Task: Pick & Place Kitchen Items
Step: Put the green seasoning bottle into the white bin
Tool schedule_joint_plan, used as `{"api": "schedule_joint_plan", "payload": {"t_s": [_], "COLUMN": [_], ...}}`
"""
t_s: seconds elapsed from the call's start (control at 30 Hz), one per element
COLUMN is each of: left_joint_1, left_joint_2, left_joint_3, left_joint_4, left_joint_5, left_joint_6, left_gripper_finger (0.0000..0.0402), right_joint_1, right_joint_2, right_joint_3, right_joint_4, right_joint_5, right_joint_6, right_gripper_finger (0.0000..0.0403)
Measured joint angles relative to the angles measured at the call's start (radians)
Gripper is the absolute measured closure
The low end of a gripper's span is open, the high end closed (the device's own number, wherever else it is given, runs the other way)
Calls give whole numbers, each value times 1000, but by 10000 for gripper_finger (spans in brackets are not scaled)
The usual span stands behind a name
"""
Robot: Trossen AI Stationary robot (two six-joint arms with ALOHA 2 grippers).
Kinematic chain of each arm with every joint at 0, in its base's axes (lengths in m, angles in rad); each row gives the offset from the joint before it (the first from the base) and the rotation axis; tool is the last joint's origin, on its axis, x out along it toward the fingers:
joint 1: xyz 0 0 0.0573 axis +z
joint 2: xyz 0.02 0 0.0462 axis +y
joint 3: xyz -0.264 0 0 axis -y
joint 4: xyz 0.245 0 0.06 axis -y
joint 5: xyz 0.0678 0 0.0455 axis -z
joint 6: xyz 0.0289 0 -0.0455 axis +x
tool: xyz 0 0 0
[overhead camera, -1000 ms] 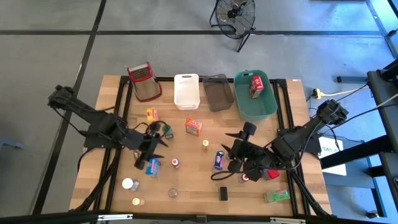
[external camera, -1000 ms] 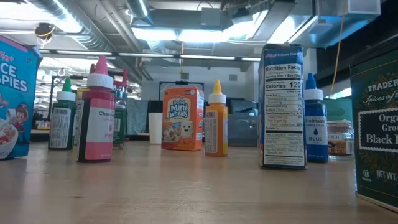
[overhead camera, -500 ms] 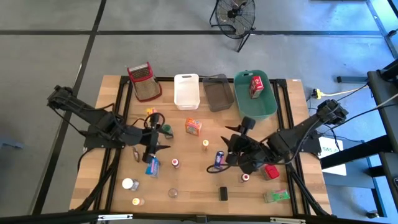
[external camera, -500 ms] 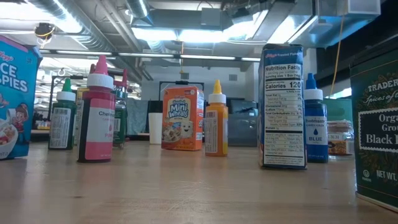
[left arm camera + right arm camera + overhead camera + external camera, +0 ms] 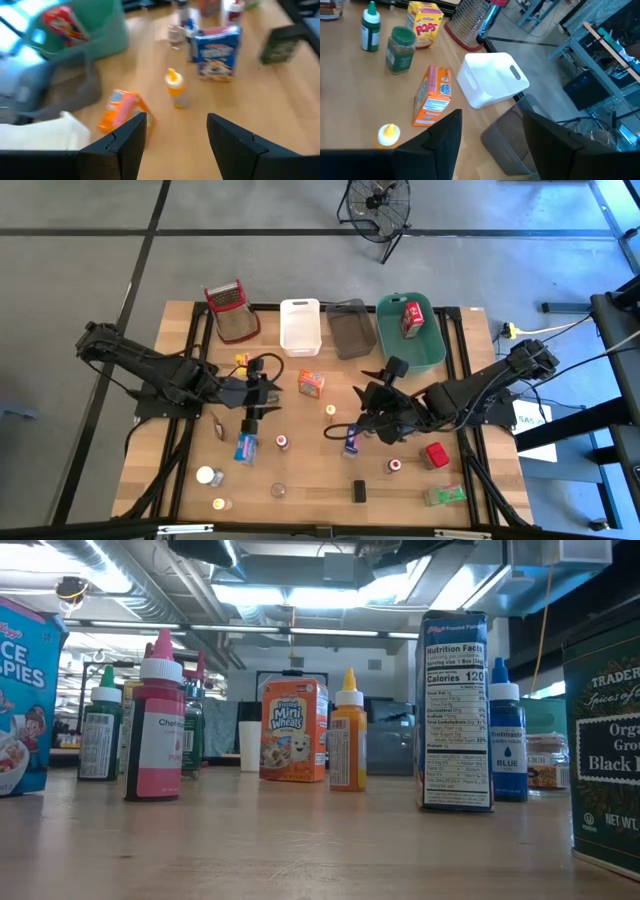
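Note:
Kitchen items stand scattered on the wooden table (image 5: 180, 430): an orange box (image 5: 311, 384), a yellow-capped bottle (image 5: 330, 411), two blue boxes (image 5: 352, 437) (image 5: 246, 447), a yellow box (image 5: 243, 363) and a red box (image 5: 436, 455). My left gripper (image 5: 266, 392) hovers open left of the orange box (image 5: 122, 107), fingers (image 5: 125, 142) apart with nothing between them. My right gripper (image 5: 350, 405) hovers open right of the yellow-capped bottle, above the blue box; its view shows the orange box (image 5: 432, 95) and a green-lidded jar (image 5: 400, 47) ahead.
Along the far edge stand a red-rimmed wire basket (image 5: 230, 310), a white bin (image 5: 300, 326), a grey bin (image 5: 350, 328) and a green bin (image 5: 425, 350) with a red box (image 5: 412, 317) inside. Small capped bottles (image 5: 207, 476), a black box (image 5: 359, 490) and a green packet (image 5: 445, 495) stand near the front.
Both grippers have swung toward the table's far edge: the left one up and rightward toward the orange box, the right one straight toward that edge. Both stay open. No item has moved.

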Motion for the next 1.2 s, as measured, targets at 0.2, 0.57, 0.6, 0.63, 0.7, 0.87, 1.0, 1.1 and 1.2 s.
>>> {"api": "schedule_joint_plan", "payload": {"t_s": [0.2, 0.57, 0.6, 0.63, 0.7, 0.87, 1.0, 1.1, 1.2], "left_joint_1": [-10, -15, -15, -15, -15, -15, -15, 17, 86], "left_joint_2": [-6, -5, -4, -1, 0, 4, 4, 4, 4], "left_joint_3": [0, 0, 0, 0, 0, -1, -3, -5, -5], "left_joint_4": [0, -1, -2, -7, -28, -71, -91, -144, -224], "left_joint_5": [-28, 74, 76, 76, 76, 41, 32, 20, 8], "left_joint_6": [56, -6, -17, -30, -59, -59, -70, -152, -206], "left_gripper_finger": [198, 150, 141, 132, 115, 91, 89, 90, 89], "right_joint_1": [-14, -13, -13, -13, -13, -10, -9, -9, -9], "right_joint_2": [0, 0, 0, 0, 0, -1, 0, 0, 0], "right_joint_3": [-5, -8, -8, -8, -8, -8, -8, -8, -8], "right_joint_4": [-5, -15, -14, -15, -14, -15, -15, -15, -16], "right_joint_5": [0, -10, -15, -24, -38, -39, -80, -98, -113], "right_joint_6": [1, 0, 0, 0, 2, 8, 8, 10, 11], "right_gripper_finger": [192, 192, 192, 192, 192, 192, 192, 192, 192]}}
